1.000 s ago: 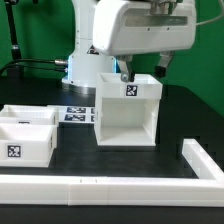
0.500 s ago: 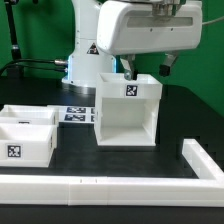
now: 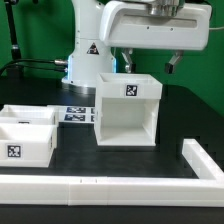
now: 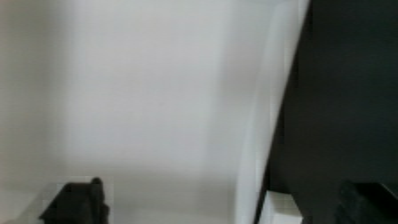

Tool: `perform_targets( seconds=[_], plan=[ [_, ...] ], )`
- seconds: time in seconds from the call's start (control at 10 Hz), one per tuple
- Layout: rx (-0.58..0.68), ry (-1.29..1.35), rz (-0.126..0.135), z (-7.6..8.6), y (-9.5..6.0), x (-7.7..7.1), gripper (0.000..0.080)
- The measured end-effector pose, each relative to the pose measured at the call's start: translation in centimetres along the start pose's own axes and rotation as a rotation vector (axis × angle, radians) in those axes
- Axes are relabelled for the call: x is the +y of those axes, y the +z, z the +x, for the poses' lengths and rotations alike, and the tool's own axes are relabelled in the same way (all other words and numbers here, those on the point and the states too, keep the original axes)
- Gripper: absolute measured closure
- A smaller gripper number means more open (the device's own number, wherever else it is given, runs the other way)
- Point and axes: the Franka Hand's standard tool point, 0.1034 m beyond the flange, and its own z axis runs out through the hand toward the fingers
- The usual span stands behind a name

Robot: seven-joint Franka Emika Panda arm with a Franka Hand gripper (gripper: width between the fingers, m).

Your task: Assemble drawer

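The drawer's large white casing stands upright mid-table, open front facing the camera, with a square tag on its top front edge. My gripper hangs just above its top rim, open and empty, and its fingers are clear of the casing. Two shallow tagged trays sit one behind the other at the exterior view's left. In the wrist view my gripper is open over a white casing surface, with the casing's edge between the dark fingertips.
A long low white rail runs along the front and turns up at the exterior view's right. The marker board lies flat between the trays and the casing. The robot base stands behind the casing.
My gripper has shifted toward the exterior view's right. The casing and trays have not moved.
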Motion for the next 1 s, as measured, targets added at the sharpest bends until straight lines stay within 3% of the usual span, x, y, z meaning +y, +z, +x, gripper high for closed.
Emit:
perform_targets(
  seconds=[0.2, 0.5, 0.7, 0.8, 0.9, 1.0],
  plan=[
    [0.011, 0.060, 0.007, -0.4, 0.9, -1.1, 0.0150],
    [0.006, 0.063, 0.014, -0.5, 2.1, -1.0, 0.0150],
    [0.002, 0.068, 0.016, -0.6, 2.3, -0.8, 0.0399],
    [0.002, 0.067, 0.016, -0.6, 2.3, -0.8, 0.0399],
    [0.002, 0.067, 0.016, -0.6, 2.3, -0.9, 0.0598],
    [0.002, 0.067, 0.016, -0.6, 2.3, -0.9, 0.0723]
  ],
)
